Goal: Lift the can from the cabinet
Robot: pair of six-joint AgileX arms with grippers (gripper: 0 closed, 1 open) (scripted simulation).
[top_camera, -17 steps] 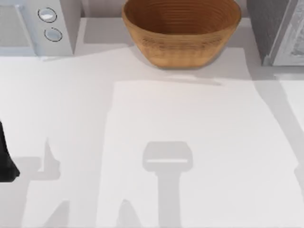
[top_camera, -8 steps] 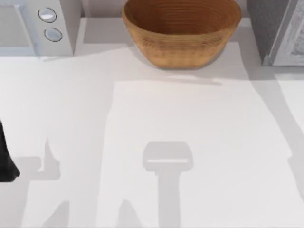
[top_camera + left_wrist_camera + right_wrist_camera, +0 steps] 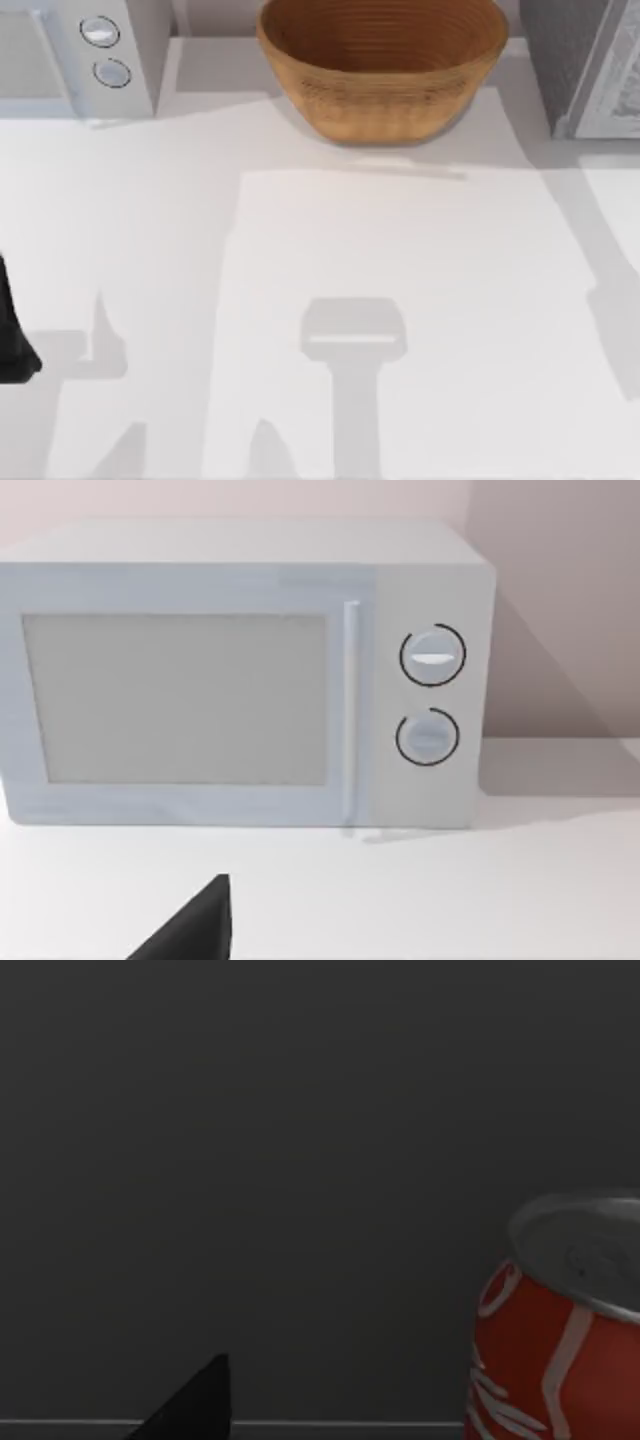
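The can (image 3: 555, 1335) is red with white lettering and a silver top. It stands upright inside the dark cabinet (image 3: 300, 1160) in the right wrist view. A black tip of my right gripper (image 3: 190, 1408) shows apart from the can, with a wide gap between them. In the top view the grey cabinet (image 3: 580, 60) stands at the back right corner. My left gripper (image 3: 12, 345) is parked at the table's left edge, and a black tip of my left gripper (image 3: 190, 930) shows in front of the microwave.
A white microwave (image 3: 80, 50) with two dials stands at the back left, and the left wrist view faces the microwave (image 3: 240, 680). A wicker basket (image 3: 385, 95) sits at the back middle. Arm shadows lie on the white table (image 3: 400, 250).
The shadow at the table's right edge has spread further in and towards the back. The left arm has not moved.
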